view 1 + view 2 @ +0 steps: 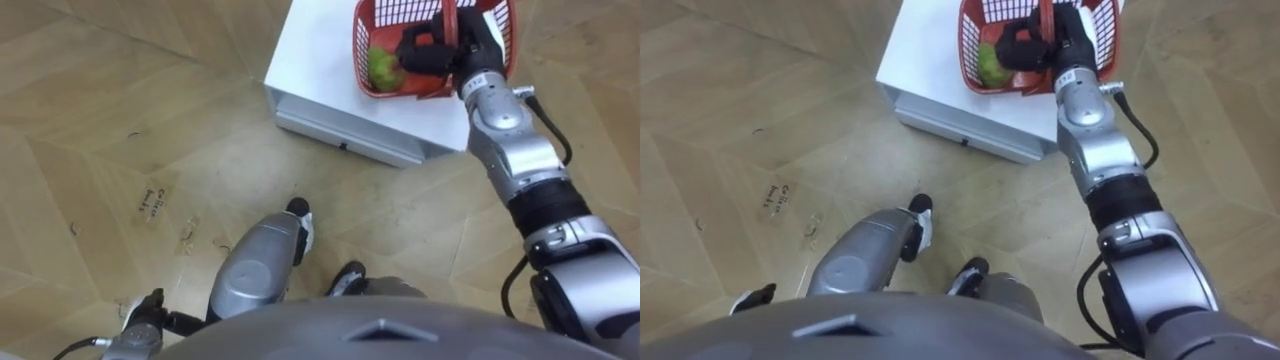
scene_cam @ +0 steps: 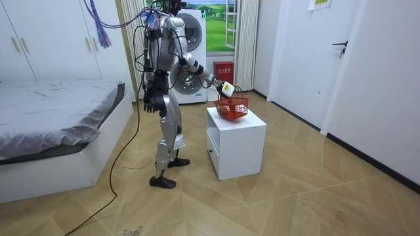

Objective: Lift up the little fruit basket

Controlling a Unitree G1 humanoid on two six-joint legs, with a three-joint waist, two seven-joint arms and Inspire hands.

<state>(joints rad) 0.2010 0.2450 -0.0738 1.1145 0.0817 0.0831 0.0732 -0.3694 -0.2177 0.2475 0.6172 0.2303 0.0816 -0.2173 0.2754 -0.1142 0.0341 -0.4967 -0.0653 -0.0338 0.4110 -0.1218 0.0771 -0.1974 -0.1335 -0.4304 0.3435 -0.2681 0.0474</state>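
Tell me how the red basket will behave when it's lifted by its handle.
Probably light and fairly stiff: the basket is open plastic-looking mesh. Held by the right hand at the handle alone, it may swing. The green fruit sits against one end wall, so it could tilt the basket or roll.

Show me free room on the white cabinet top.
Bare: the cabinet top left of the red basket, out to its left edge, plus a thin strip by the drawer front. Crowded: right side, where the right hand grips the handle.
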